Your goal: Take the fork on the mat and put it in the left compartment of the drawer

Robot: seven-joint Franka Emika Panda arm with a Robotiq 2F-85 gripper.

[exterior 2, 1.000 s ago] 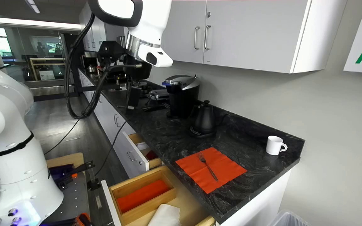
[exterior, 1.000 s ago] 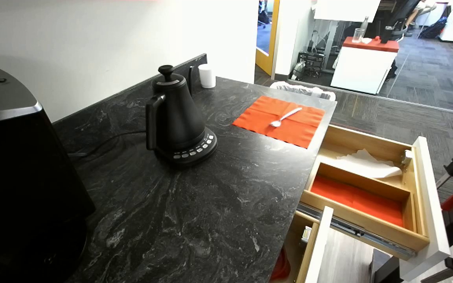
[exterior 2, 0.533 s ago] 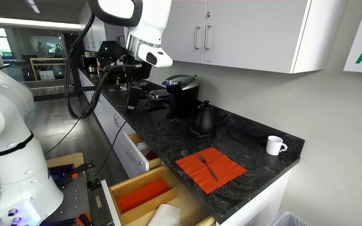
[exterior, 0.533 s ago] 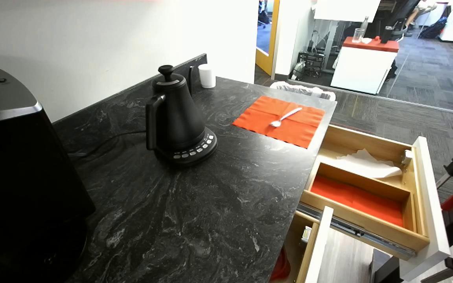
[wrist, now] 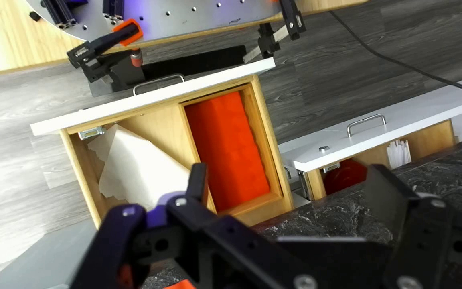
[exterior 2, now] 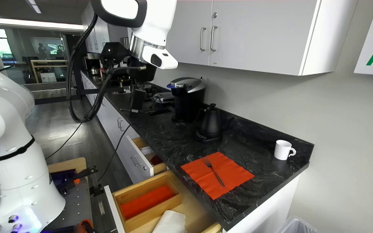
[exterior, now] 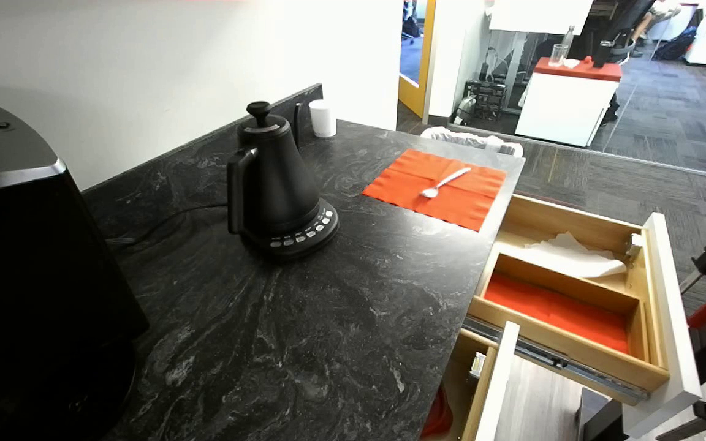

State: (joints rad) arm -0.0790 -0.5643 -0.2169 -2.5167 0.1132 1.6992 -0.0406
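Orange-red, the mat (exterior 2: 202, 177) lies lower than our jaws and well apart from them, the fork (exterior 2: 215, 173) on top; we see the gripper (wrist: 288, 180) with its jaws wide apart (beyond them, the orange-lined compartment (wrist: 229, 148)).

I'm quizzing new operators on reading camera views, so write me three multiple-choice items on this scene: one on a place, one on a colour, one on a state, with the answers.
1. Where is the fork in relation to the mat?
A. Beside it
B. On top of it
C. Underneath it

2. What colour is the mug?
A. White
B. Green
C. Black

3. What state is the tool in?
A. Shut on the fork
B. Shut, holding nothing
C. Open

1 B: in both exterior views the fork lies within the mat's edges.
2 A: it shows white in both exterior views.
3 C: the wrist view shows the fingers wide apart.
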